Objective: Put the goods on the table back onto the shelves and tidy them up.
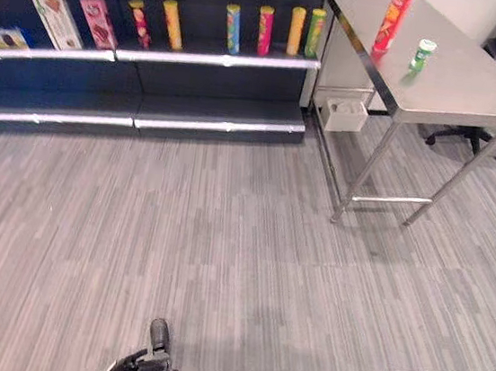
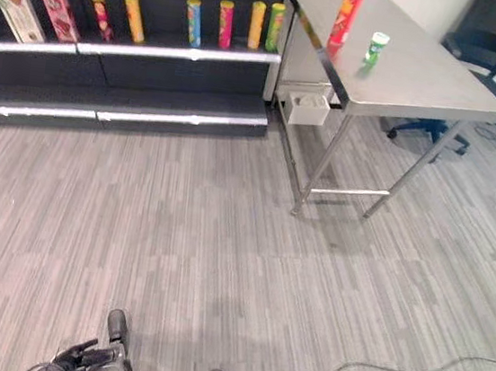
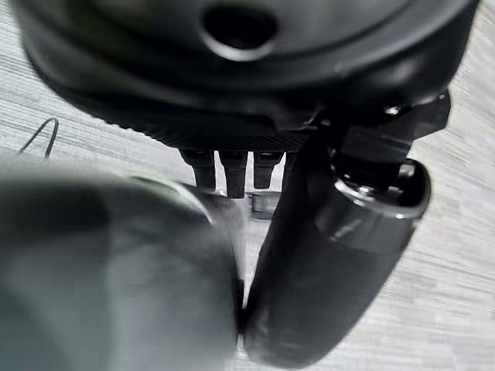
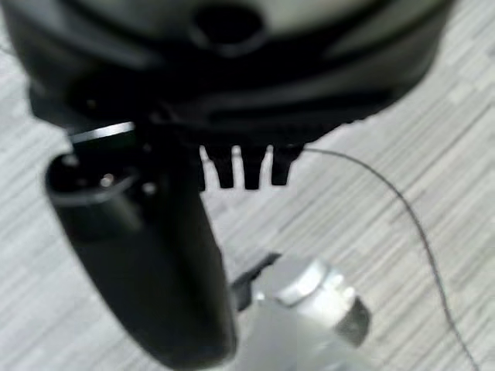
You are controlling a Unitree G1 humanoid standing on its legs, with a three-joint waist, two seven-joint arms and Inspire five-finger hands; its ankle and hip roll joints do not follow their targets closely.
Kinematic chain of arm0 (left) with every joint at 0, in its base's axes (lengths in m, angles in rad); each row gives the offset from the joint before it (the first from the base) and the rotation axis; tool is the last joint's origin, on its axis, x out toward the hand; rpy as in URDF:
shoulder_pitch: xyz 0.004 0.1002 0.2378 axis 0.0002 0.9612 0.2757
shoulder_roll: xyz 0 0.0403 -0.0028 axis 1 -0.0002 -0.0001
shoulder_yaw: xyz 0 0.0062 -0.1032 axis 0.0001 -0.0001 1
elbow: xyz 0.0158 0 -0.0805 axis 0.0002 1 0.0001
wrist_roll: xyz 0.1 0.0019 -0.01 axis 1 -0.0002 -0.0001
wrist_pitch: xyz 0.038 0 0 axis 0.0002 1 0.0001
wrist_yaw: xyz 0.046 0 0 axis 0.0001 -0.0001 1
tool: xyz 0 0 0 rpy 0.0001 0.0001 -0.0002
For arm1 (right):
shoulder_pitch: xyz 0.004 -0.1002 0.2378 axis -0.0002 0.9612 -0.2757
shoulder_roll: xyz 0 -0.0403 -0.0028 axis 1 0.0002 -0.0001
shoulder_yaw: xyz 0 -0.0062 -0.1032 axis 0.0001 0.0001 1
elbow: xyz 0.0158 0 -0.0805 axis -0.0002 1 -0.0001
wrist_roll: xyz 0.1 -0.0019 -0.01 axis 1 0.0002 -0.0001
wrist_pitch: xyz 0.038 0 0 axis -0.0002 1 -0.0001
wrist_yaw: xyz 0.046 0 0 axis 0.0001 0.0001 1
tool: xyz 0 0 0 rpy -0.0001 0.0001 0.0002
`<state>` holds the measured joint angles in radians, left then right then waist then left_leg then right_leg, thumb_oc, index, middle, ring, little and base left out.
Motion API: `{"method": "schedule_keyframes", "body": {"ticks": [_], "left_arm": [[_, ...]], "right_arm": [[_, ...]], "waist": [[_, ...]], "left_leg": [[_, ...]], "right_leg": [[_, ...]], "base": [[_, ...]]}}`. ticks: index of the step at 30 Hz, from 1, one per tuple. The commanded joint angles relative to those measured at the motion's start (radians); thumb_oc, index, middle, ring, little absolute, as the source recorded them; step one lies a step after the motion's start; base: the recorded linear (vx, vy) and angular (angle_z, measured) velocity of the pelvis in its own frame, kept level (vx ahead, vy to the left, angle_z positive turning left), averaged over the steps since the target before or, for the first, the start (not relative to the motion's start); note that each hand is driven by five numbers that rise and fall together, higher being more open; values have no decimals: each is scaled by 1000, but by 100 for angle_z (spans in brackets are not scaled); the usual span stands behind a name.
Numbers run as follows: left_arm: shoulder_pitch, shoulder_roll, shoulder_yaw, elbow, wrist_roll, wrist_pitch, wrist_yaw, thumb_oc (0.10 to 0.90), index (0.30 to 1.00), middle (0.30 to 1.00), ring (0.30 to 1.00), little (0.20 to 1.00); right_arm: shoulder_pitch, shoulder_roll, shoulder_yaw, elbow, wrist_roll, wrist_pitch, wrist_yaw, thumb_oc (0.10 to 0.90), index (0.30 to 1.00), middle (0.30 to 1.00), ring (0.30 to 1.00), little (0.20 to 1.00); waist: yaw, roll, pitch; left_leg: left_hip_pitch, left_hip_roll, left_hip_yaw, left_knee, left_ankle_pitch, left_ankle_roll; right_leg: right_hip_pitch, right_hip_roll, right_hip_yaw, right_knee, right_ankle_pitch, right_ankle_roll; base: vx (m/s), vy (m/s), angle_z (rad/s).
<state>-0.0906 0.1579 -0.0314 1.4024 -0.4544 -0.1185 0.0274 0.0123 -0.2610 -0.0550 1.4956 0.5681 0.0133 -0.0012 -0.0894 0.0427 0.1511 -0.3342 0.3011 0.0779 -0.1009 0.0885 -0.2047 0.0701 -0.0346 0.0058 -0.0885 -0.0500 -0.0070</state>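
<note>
On the table point(image 1: 477, 87): two cans point(image 1: 393, 21).

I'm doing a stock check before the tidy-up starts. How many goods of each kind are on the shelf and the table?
Tall snack tubes on the dark shelf: 6
Flat snack boxes on the shelf: 4
Tall red tube on the steel table: 1
Small green can on the table: 1
Total: 12

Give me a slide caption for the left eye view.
Red tube and green can wait on the steel table beside a shelf of tubes.
</note>
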Motion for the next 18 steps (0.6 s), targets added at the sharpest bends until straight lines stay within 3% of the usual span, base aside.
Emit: {"method": "schedule_keyframes", "body": {"ticks": [1,4,6,7,8,10,11,12,13,14,15,16,17,18], "left_arm": [[94,6,-4,45,16,25,13,800,900,900,900,900],[83,11,-30,30,52,16,11,800,900,900,900,900],[58,13,-71,8,100,18,1,800,900,900,900,900],[57,13,-71,8,100,18,1,800,900,900,900,900],[32,17,-98,-3,122,20,2,800,900,900,900,900],[6,28,-112,-8,130,22,6,800,900,900,900,900],[-13,39,-116,-7,144,27,15,800,900,900,900,900],[-26,50,-123,-8,152,28,21,800,900,900,900,900],[-27,51,-122,-8,152,29,21,800,900,900,900,900],[-52,73,-139,-31,176,28,18,800,900,900,900,900],[-62,79,-144,-41,178,28,15,800,900,900,900,900],[-86,84,-164,-48,203,26,13,800,900,900,900,900],[-86,84,-164,-48,203,26,13,800,900,900,900,900],[-94,80,-186,-45,231,29,7,800,900,900,900,900]], "right_arm": [[23,6,-45,55,-56,14,-1,800,900,900,900,900],[26,6,-36,48,-77,15,13,800,900,900,900,900],[17,9,-17,28,-89,14,22,800,900,900,900,900],[17,9,-17,28,-89,14,22,800,900,900,900,900],[5,-5,-15,4,-84,8,15,800,900,900,900,900],[-14,-17,1,-15,-90,2,8,800,900,900,900,900],[-27,-18,16,-30,-99,-4,-1,800,900,900,900,900],[-36,-18,31,-50,-110,-9,-4,800,900,900,900,900],[-37,-17,32,-51,-111,-8,-5,800,900,900,900,900],[-57,-29,55,-96,-99,-20,-11,800,900,900,900,900],[-64,-34,54,-99,-97,-21,-17,800,900,900,900,900],[-74,-42,57,-92,-103,-24,-30,800,900,900,900,900],[-75,-43,57,-92,-103,-24,-30,800,900,900,900,900],[-69,-43,60,-77,-114,-21,-29,800,900,900,900,900]], "waist": [[19,-10,-46],[10,-16,-74],[0,-21,-88],[3,-19,-90],[-5,-9,-85],[-24,7,-51],[-31,12,-30],[-48,11,-11],[-47,8,-10],[-105,33,30],[-124,31,42],[-156,15,59],[-157,16,61],[-176,9,56]], "left_leg": [[30,-70,98,47,161,67],[49,-135,135,85,138,88],[79,-193,179,75,119,110],[77,-189,181,75,119,110],[124,-252,214,45,93,144],[181,-303,224,26,57,184],[211,-322,241,21,32,202],[246,-331,236,19,-4,202],[246,-333,237,19,-5,203],[298,-300,257,14,-25,201],[312,-297,260,14,-38,198],[355,-310,288,14,-97,193],[358,-309,286,14,-98,193],[400,-324,285,14,-160,184]], "right_leg": [[163,-93,84,79,-117,116],[162,-181,79,102,-79,150],[122,-234,100,173,31,164],[119,-232,103,172,33,163],[61,-275,125,307,159,153],[-37,-313,128,474,267,112],[-75,-343,96,519,303,98],[-127,-354,89,590,303,105],[-130,-356,92,596,300,106],[-274,-183,53,603,116,75],[-294,-134,39,578,75,88],[-355,-66,-52,472,60,115],[-351,-66,-54,470,61,115],[-380,-49,-117,390,60,146]], "base": [[572,228,-55],[495,218,-54],[398,190,-46],[427,311,-28],[372,354,-14],[384,427,-19],[327,301,-17],[227,168,-3],[381,85,1],[334,12,-2],[521,-24,-39],[267,-56,-77],[425,-45,-104],[327,-52,-69]]}}
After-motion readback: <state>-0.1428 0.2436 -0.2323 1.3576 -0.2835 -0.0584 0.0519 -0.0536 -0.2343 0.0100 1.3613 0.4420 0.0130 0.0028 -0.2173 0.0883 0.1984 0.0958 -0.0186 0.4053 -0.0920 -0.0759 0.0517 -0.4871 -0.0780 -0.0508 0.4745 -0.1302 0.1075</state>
